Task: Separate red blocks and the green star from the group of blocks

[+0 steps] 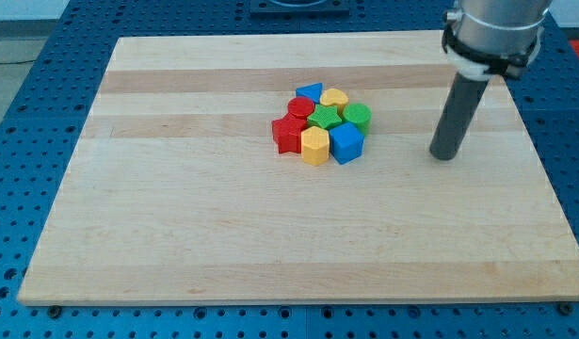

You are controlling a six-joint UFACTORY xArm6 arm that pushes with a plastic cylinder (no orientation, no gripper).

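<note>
Red blocks, 2 of them, a star (287,134) and a cylinder (300,106), sit on the left of 1 tight cluster at the upper centre of the wooden surface (176,207), the green star (325,119) in its middle. No gripper exists; my tip (443,154) stands well right of the cluster.

Arm's upper body (496,28) cut off by the view's top edge, green star (324,119) partly hidden among packed neighbours, red cylinder (300,106) half covered behind the red star (288,133), desk (176,235) partly hidden by the arm at its back right corner
</note>
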